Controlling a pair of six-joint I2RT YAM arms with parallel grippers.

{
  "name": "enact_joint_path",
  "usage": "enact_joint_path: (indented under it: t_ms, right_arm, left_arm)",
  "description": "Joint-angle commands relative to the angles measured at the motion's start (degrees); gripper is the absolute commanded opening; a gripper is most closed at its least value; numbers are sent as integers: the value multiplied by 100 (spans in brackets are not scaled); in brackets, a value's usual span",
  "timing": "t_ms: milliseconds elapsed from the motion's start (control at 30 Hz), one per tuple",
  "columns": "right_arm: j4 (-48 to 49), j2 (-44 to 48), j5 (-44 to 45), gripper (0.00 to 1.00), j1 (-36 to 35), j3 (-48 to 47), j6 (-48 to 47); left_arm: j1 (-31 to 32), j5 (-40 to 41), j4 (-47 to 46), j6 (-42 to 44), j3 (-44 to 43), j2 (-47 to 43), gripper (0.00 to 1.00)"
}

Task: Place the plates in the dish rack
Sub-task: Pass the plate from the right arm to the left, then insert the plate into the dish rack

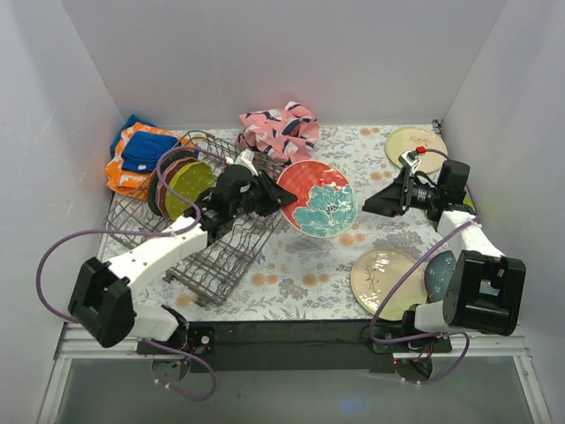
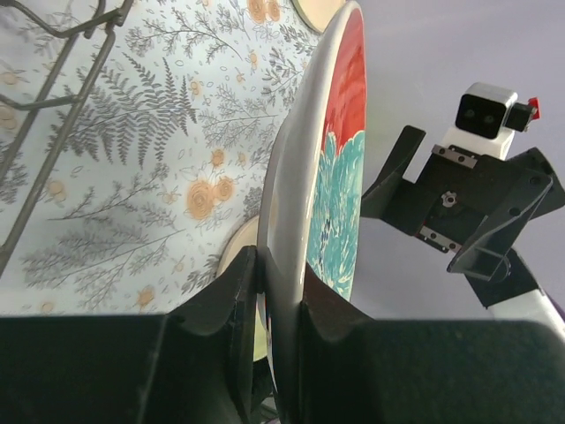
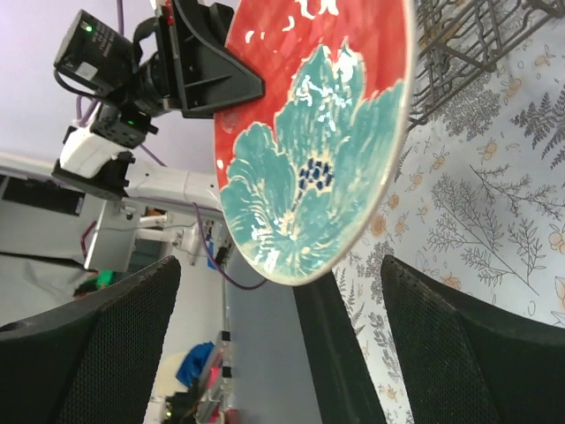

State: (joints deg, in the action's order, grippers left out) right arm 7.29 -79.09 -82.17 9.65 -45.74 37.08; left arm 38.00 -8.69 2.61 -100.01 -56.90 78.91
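Note:
A red plate with a teal flower point(image 1: 318, 199) hangs face up above the table's middle, my left gripper point(image 1: 281, 196) shut on its left rim. In the left wrist view both fingers point(image 2: 237, 291) pinch the plate's rim point(image 2: 340, 177). My right gripper point(image 1: 380, 201) stands open just right of the plate, apart from it. In the right wrist view the plate's face point(image 3: 309, 150) sits beyond the wide-spread right gripper point(image 3: 278, 300). The grey wire dish rack point(image 1: 212, 256) lies at the left. It holds a green plate point(image 1: 187, 187) and darker ones behind it.
Two cream plates point(image 1: 415, 141) point(image 1: 387, 281) and a blue plate point(image 1: 439, 274) lie on the floral tablecloth at the right. Orange and blue cloths point(image 1: 137, 155) sit at the back left and a pink patterned cloth point(image 1: 281, 131) behind the rack. White walls enclose the table.

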Motion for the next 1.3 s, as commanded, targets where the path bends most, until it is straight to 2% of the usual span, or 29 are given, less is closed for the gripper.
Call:
enact_joint_path:
  t_ms: [0, 133, 300, 467, 500, 567, 600, 700, 933, 1267]
  right_arm:
    - [203, 192, -555, 98, -86, -68, -535]
    - [168, 166, -405, 98, -148, -23, -772]
    - [36, 17, -133, 98, -323, -76, -1027]
    - [-464, -115, 166, 98, -455, -382, -1641]
    - [-926, -159, 314, 98, -473, -479, -1817]
    - [-1779, -264, 534, 98, -560, -951, -2860]
    - [-2732, -395, 831, 99, -604, -1137, -3682]
    - [-3574, -615, 1168, 98, -675, -1508, -4532]
    - [-3919, -740, 1590, 98, -693, -1632, -4982]
    - [-4086, -678, 1836, 98, -719, -1658, -5185]
  left_arm:
    - [-55, 402, 105, 350, -58, -1202, 0]
    - [-100, 771, 818, 789, -206, -1930, 0]
    - [-126, 1342, 1863, 1421, -654, -2310, 0]
    - [-126, 1825, 2427, 1905, -1076, -2618, 0]
    - [-126, 1870, 2567, 2106, -1129, -2662, 0]
    - [-126, 2098, 2700, 2231, -1261, -2793, 0]
    - [-126, 2178, 2796, 2301, -1314, -2898, 0]
    - [-126, 2450, 2946, 2530, -1420, -3092, 0]
    - [-135, 2636, 2964, 2837, -1420, -3251, 0]
    - [-135, 2872, 2859, 3531, -1692, -2759, 0]
